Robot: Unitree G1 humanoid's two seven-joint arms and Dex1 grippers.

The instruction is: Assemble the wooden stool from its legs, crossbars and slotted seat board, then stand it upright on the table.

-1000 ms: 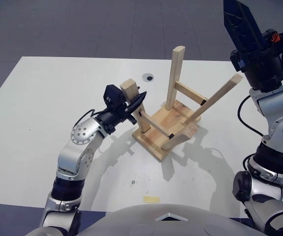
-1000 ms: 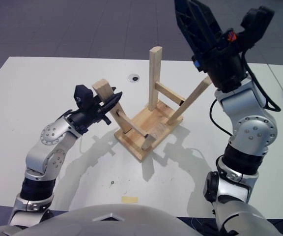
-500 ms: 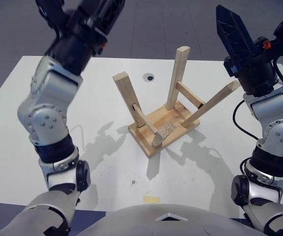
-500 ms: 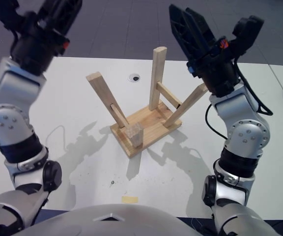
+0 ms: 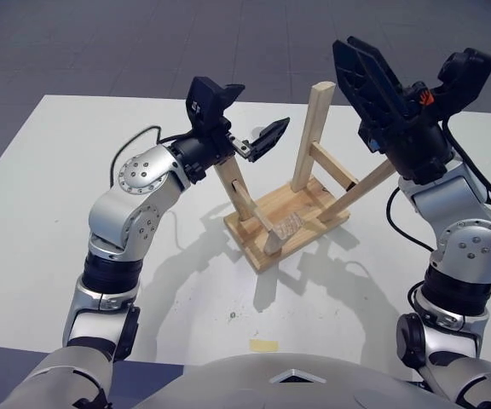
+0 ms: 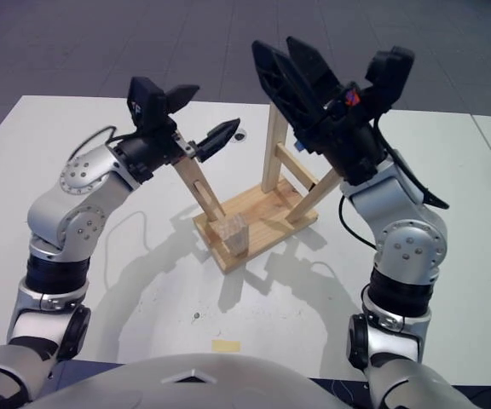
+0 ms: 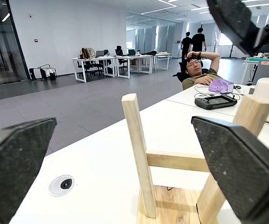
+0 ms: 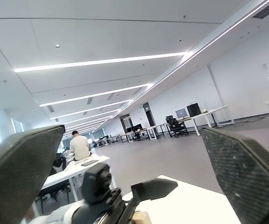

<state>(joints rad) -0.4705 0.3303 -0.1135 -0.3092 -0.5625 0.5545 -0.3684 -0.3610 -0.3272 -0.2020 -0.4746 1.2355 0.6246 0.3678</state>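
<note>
Left gripper (image 5: 263, 104) is hovering with its fingers spread wide, right over the top of one leg (image 5: 231, 181) of the stool (image 5: 286, 223). Whether it is actually touching that leg, I can't tell from the head views. Right gripper (image 5: 412, 49) is hanging just as wide apart, above the slanting leg (image 5: 361, 183) on its own side, gripping nothing.

The left wrist view is giving us the low angle. Between its dark pads (image 7: 237, 164) the tall leg (image 7: 138, 156) and a crossbar (image 7: 175, 161) are standing clear, and a round cable grommet (image 7: 61, 185) is sitting in the white table (image 7: 102, 154) near one pad. The right wrist view is looking across at the left gripper and up to ceiling light strips (image 8: 97, 61) in an open office.

The table is carrying a scrap of yellowish tape (image 5: 262, 345), well apart from both grippers, and dark grey floor tiles (image 5: 143, 43) are lying beyond. The stool is resting upside down under and between the grippers. It is pale wood, with its seat board (image 5: 258, 251) flat on the table and its legs pointing up, splaying unevenly.
</note>
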